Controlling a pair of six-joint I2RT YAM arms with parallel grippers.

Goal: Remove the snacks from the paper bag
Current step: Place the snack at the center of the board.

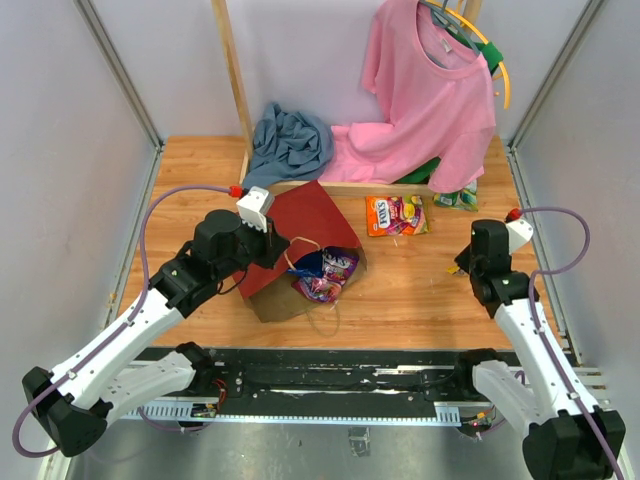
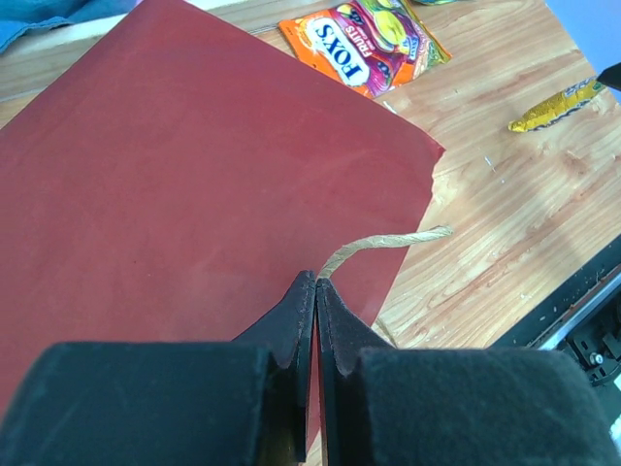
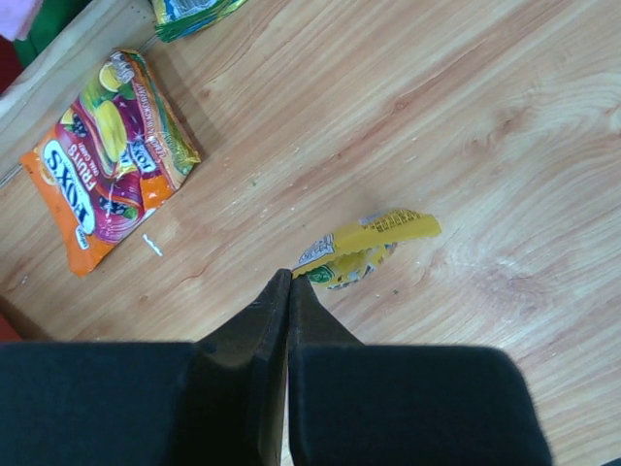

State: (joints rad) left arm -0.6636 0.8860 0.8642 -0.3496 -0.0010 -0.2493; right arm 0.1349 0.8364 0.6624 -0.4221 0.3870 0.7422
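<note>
item 1, paper bag [image 1: 300, 235]: lies on its side on the wooden bench [image 1: 420, 295], left of centre, dark red side up, mouth turned to the right edge and the near edge.
item 2, purple packet [image 1: 338, 266]: in the bag's mouth, partly inside, with a blue packet [image 1: 312, 266] just beside it.
item 3, orange packet [image 1: 396, 215]: flat on the bench toward the far edge, right of centre, apart from the bag.
item 4, green-yellow packet [image 1: 456, 199]: near the far right corner, partly under the hem of the pink shirt [image 1: 430, 90].
item 5, yellow packet [image 3: 367, 245]: crumpled, held above the bench near the right edge.
item 6, left gripper [image 2: 316, 283]: over the bag's red side, fingers pressed together, pinching the twine handle [image 2: 383, 245].
item 7, right gripper [image 3: 289, 282]: fingers pressed together, pinching the yellow packet's corner.
item 8, blue-grey cloth [image 1: 290, 140]: heaped at the far edge, left of centre.
</note>
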